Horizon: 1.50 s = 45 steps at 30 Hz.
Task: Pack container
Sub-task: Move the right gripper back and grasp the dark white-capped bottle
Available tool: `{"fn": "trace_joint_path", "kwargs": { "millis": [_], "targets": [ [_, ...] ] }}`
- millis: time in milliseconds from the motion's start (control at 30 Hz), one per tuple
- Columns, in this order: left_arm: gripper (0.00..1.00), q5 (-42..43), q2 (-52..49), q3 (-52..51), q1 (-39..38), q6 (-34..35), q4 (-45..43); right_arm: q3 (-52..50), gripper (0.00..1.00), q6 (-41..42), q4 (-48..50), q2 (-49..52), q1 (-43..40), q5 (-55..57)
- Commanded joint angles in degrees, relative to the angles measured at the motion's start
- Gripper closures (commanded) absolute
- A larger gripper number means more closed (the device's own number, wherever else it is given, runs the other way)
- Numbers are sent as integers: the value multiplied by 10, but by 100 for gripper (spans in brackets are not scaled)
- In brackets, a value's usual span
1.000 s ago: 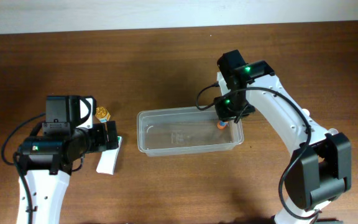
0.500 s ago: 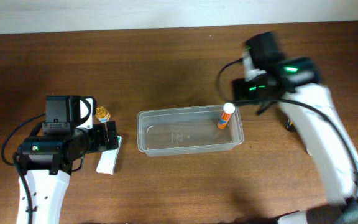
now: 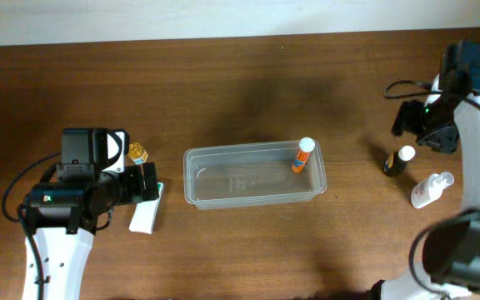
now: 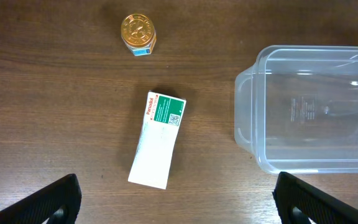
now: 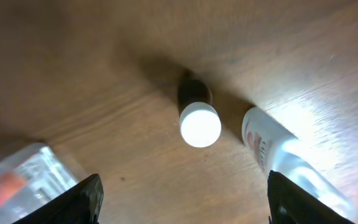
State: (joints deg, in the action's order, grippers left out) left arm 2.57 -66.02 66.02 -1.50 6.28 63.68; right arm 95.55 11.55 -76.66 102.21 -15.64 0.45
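1. Worktop (image 3: 240,75): dark wood, carrying everything.
2. Tub (image 3: 223,179): sits mid-worktop between the two arms. I judge it light, thin-walled and springy, with slick sides. A knock would probably make it skid. The rim at a short end looks like the firmest hold.
3. Left fingers (image 4: 58,198): spread wide and empty, hovering over the box.
4. Right fingers (image 5: 82,199): also spread, gripping nothing, above two bottles well apart from the tub.
5. Box (image 4: 158,140): lies flat near the tub's left end, not touching it.
6. Clear bottle (image 3: 430,190): standing up, just beside the upright dark bottle (image 3: 398,160).
7. Orange bottle (image 3: 302,156): leans inside the tub's right end.
8. Gold jar (image 4: 138,34): near the box.
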Motion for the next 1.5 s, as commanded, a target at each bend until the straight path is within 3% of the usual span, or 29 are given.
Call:
{"fn": "trace_joint_path", "kwargs": {
  "millis": [0, 267, 467, 600, 700, 900, 1133, 1333, 1467],
  "targets": [
    [1, -4, 0, 11, -2, -3, 1, -10, 24, -8, -3, 49, -6, -17],
    [1, -4, 0, 11, -2, -3, 3, -10, 25, -16, 12, 125, -9, -17],
    [1, -4, 0, 11, -2, -3, 5, -10, 30, -17, 23, 131, -22, -17],
    [1, -4, 0, 11, -2, -3, 5, -10, 51, -29, 23, 131, -28, -17],
    [1, -4, 0, 11, -2, -3, 5, -10, 59, -32, 23, 131, -28, -17],
    [1, -4, 0, 11, -2, -3, 5, -10, 88, -43, 21, 131, -28, -27],
    [1, -4, 0, 11, -2, -3, 5, -5, 94, -55, 2, 107, -23, -48],
    [1, -4, 0, 11, -2, -3, 5, 2, 94, -67, -46, -17, 26, -50],
    [1, -4, 0, 11, -2, -3, 5, 2, 95, -65, -87, -122, 104, -50]
  ]
}}
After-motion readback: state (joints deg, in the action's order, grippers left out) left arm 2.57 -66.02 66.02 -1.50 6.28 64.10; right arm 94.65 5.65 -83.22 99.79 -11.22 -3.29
